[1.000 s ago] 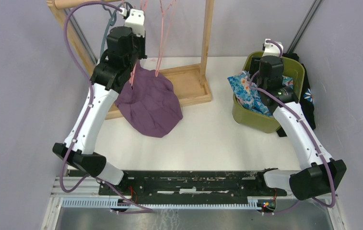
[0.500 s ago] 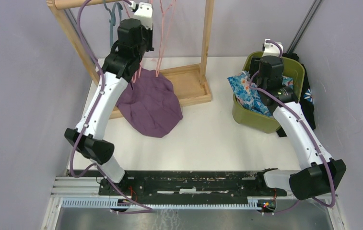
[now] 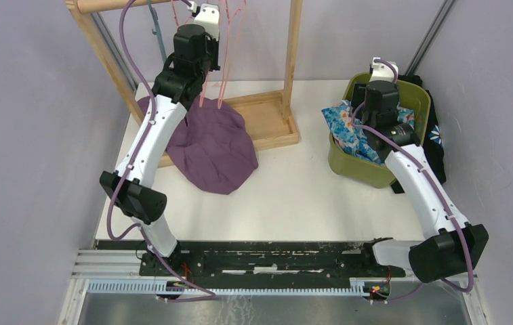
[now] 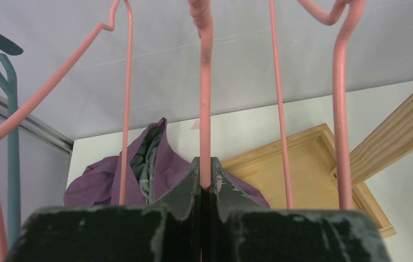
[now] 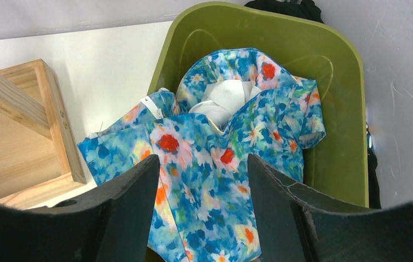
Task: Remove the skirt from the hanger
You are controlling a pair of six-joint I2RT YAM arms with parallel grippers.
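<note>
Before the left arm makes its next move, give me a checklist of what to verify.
1. Grip: left fingers shut on the pink hanger wire: ok.
2. Release: purple skirt free of that hanger: cannot tell; it lies heaped on the table and wooden rack base, with wires reaching it.
3. Clearance: teal hanger apart from the left fingers: ok.
4. Other arm: right fingers open, empty, above the floral garment in the green bin: ok.

Left arm [image 3: 150, 139] stretches high toward 11 o'clock, elbow low at 8 o'clock, the left gripper [image 4: 205, 166] with jaws pinched tight on a pink hanger [image 4: 205, 98]; right arm [image 3: 419, 179] reaches to 2 o'clock, wrist tipped downward, the right gripper [image 5: 203, 169] hanging with jaws spread wide
</note>
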